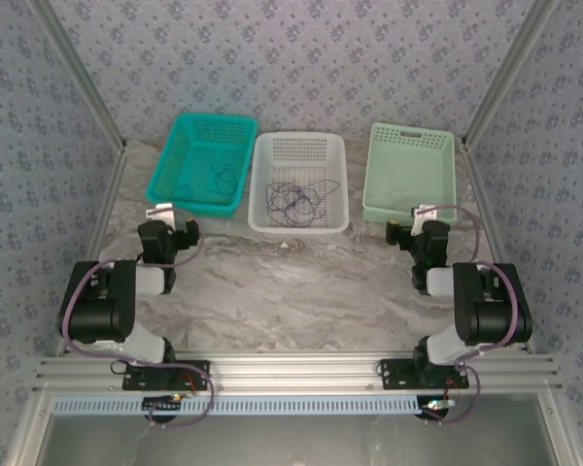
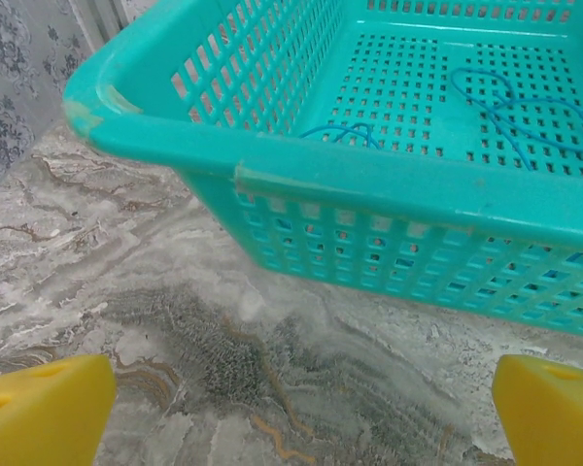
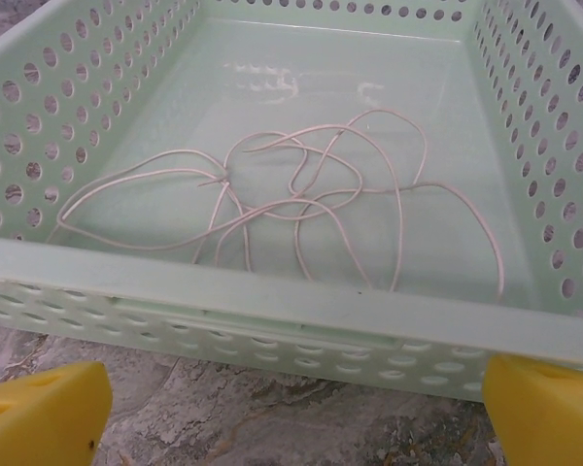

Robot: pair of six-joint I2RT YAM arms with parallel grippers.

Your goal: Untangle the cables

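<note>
Two robot arms sit folded at the near edge of a marble table [image 1: 291,282]. The left gripper [image 2: 296,427], yellow-tipped jaws spread wide and empty, hangs low just before a teal basket [image 1: 192,205] holding one thin blue cable [image 2: 510,107]. The right gripper [image 3: 291,417], equally spread and empty, faces a pale green basket [image 1: 369,175] holding one pale cable [image 3: 301,204]. Between those baskets, a white basket [image 1: 298,229] holds the dark cables [image 1: 293,199] in a loose tangle. It appears to be the source, and the side baskets seem meant for freed strands.
</note>
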